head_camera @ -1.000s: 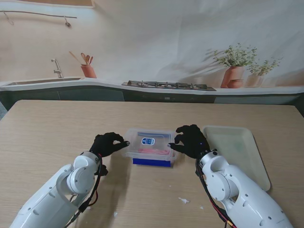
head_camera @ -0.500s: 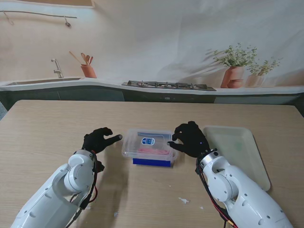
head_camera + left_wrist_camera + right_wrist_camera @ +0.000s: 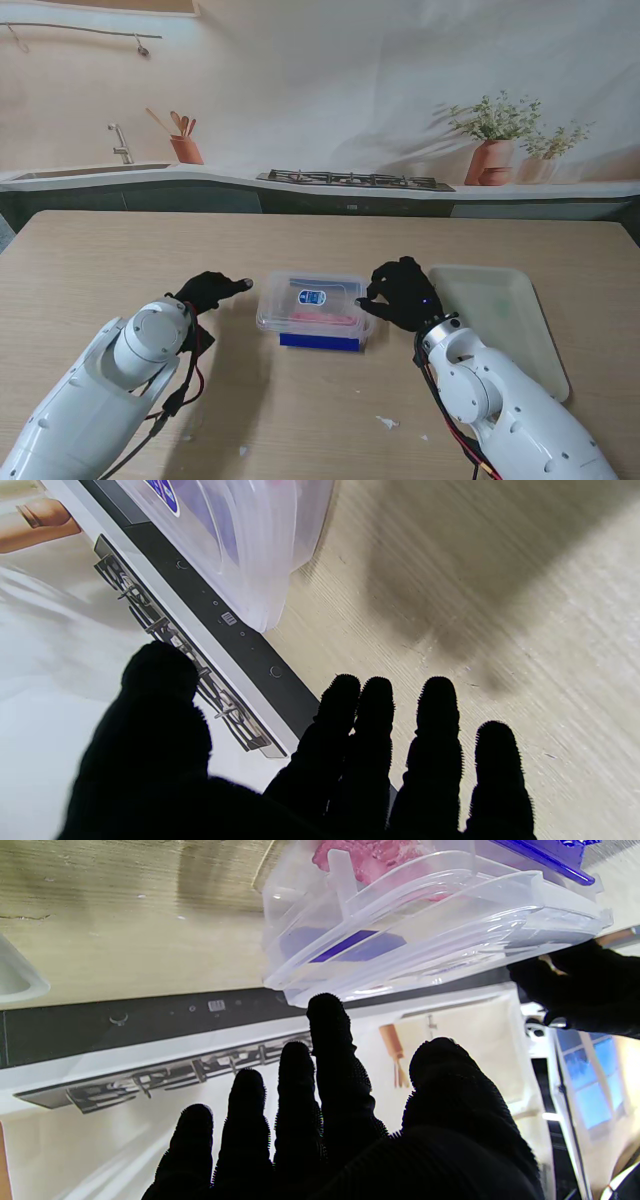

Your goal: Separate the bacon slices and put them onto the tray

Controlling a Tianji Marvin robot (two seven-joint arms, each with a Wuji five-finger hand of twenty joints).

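Bacon (image 3: 322,317) sits in the lidded box (image 3: 312,304), mid-table; tray (image 3: 500,320) bare. Nothing separated yet. My left hand (image 3: 210,291) is spread, holding nothing; right hand (image 3: 402,295) loosely curled against the box's edge.

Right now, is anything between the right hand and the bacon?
Yes. The bacon lies inside the clear container with its lid still on. The right hand sits at the container's right edge, open. The table between container and tray shows nothing in the way.
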